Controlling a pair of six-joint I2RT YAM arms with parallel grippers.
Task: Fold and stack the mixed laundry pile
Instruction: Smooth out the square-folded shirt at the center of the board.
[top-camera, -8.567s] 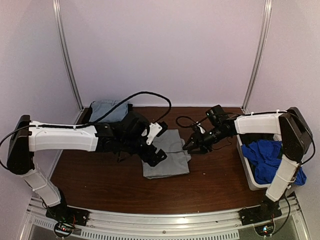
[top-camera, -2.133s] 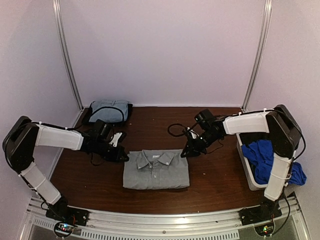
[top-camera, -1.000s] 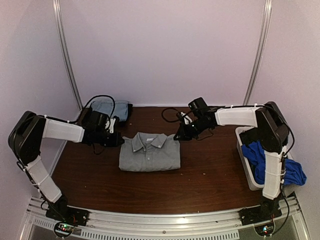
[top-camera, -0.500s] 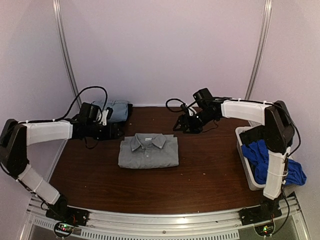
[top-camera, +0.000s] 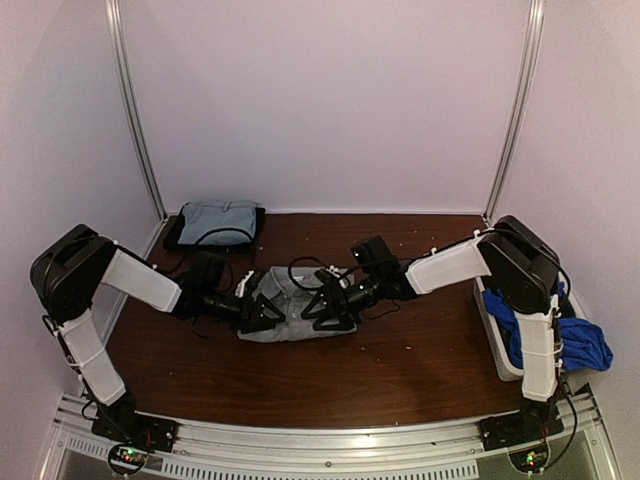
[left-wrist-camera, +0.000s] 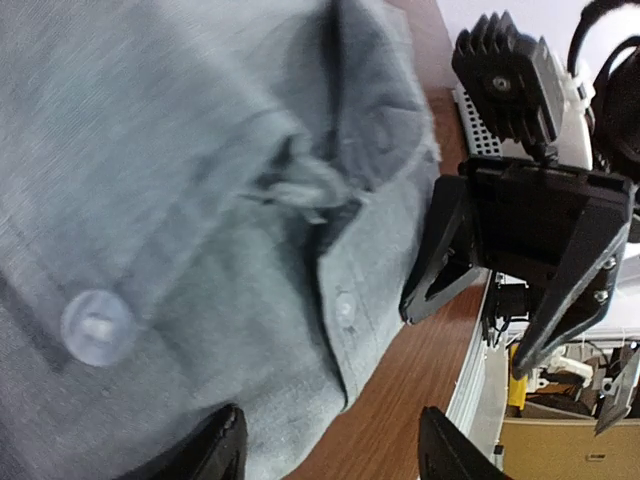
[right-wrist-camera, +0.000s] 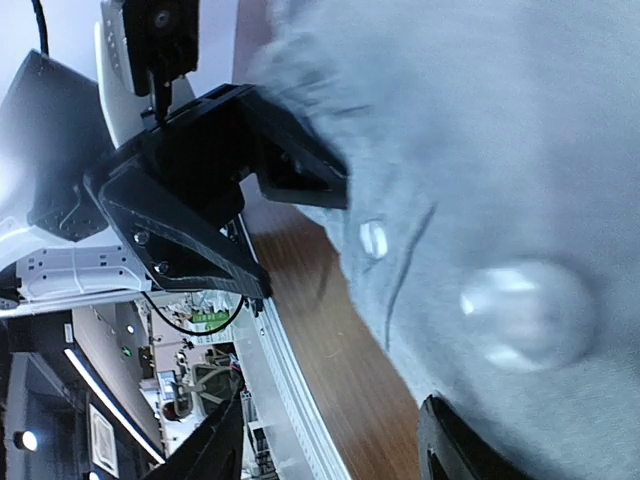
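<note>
Brown table (top-camera: 420, 370), dial read from the overhead view. Both arms reach in low toward the middle. The grey shirt (top-camera: 290, 320) lies just left of centre, neatly folded, with its collar (left-wrist-camera: 300, 180) toward 12. The white bin (top-camera: 493, 340) is at 3 o'clock against the table edge, and a royal-blue piece (top-camera: 585, 345) spills over its far side. At 11 o'clock, well apart from the shirt, a folded light grey piece (top-camera: 218, 218) sits on a dark piece (top-camera: 259, 222). The left gripper (top-camera: 265, 312) is on the shirt's 9 o'clock edge, jaws part open, with cloth under and between the fingers. The right gripper (top-camera: 322, 310) is at the shirt's 3 o'clock side, also part open, tips facing the left one. Neither is pinched onto fabric. Can't tell if the tips press the cloth. A placket button (left-wrist-camera: 97, 327) shows close up, blurred.
</note>
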